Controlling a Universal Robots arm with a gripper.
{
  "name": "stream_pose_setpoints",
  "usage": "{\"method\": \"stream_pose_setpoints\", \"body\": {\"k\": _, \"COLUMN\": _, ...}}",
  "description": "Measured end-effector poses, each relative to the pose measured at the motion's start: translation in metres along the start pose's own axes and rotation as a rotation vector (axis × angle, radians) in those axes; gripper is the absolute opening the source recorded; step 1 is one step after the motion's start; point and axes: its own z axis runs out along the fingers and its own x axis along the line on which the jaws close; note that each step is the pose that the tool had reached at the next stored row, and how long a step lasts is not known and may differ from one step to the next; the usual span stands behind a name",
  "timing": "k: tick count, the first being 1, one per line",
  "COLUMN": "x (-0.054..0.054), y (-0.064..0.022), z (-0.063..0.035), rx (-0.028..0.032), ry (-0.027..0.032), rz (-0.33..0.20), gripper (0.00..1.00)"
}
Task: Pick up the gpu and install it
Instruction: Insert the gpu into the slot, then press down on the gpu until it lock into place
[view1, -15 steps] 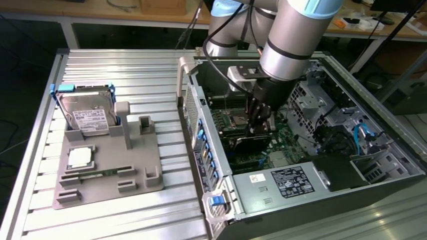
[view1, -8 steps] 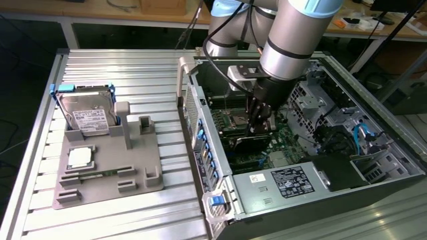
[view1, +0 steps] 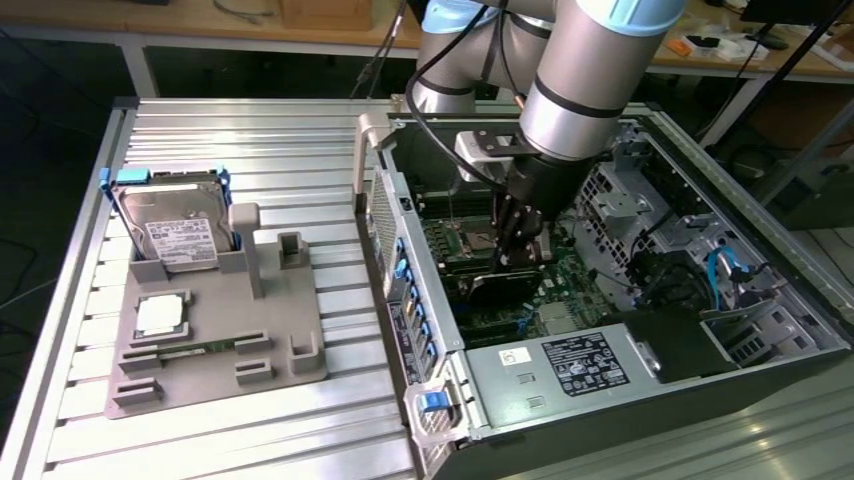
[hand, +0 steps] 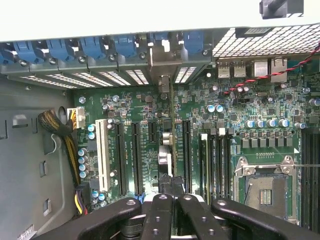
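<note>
Writing: white labels sit on the hard drive (view1: 171, 232) and the power supply (view1: 567, 368); their print is too small to read.
Card: the gpu (view1: 505, 285) stands on edge inside the computer case (view1: 747, 215), blade-thin in the wrist view (hand: 170, 127), its long axis running along the motherboard (hand: 230, 117) slots toward the rear blue clips (hand: 95, 47).
Gripper: the gripper (view1: 521, 252) has its fingers (hand: 161, 212) closed on the card's upper edge.
Tray: the grey tray (view1: 214, 345) on the table (view1: 307, 420) holds the drive and a small square chip (view1: 158, 316).
</note>
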Motion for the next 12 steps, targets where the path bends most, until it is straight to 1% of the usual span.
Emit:
{"method": "stream_pose_setpoints", "body": {"k": 4, "x": 0.0, "y": 0.0, "z": 0.0, "rx": -0.0001, "ry": 0.0, "rz": 0.0, "gripper": 0.11}}
{"method": "stream_pose_setpoints", "body": {"k": 5, "x": 0.0, "y": 0.0, "z": 0.0, "rx": -0.0017, "ry": 0.0001, "rz": 0.0, "gripper": 0.11}}
{"method": "stream_pose_setpoints", "body": {"k": 6, "x": 0.0, "y": 0.0, "z": 0.0, "rx": -0.0144, "ry": 0.0006, "rz": -0.001, "gripper": 0.11}}
{"method": "stream_pose_setpoints", "body": {"k": 7, "x": 0.0, "y": 0.0, "z": 0.0, "rx": -0.0383, "ry": 0.0018, "rz": -0.001, "gripper": 0.11}}
{"method": "stream_pose_setpoints", "body": {"k": 10, "x": 0.0, "y": 0.0, "z": 0.0, "rx": -0.0915, "ry": 0.0043, "rz": -0.003, "gripper": 0.11}}
{"method": "stream_pose_setpoints", "body": {"k": 11, "x": 0.0, "y": 0.0, "z": 0.0, "rx": -0.1118, "ry": 0.0049, "rz": -0.004, "gripper": 0.11}}
{"method": "stream_pose_setpoints", "body": {"k": 12, "x": 0.0, "y": 0.0, "z": 0.0, "rx": -0.1285, "ry": 0.0058, "rz": -0.004, "gripper": 0.11}}
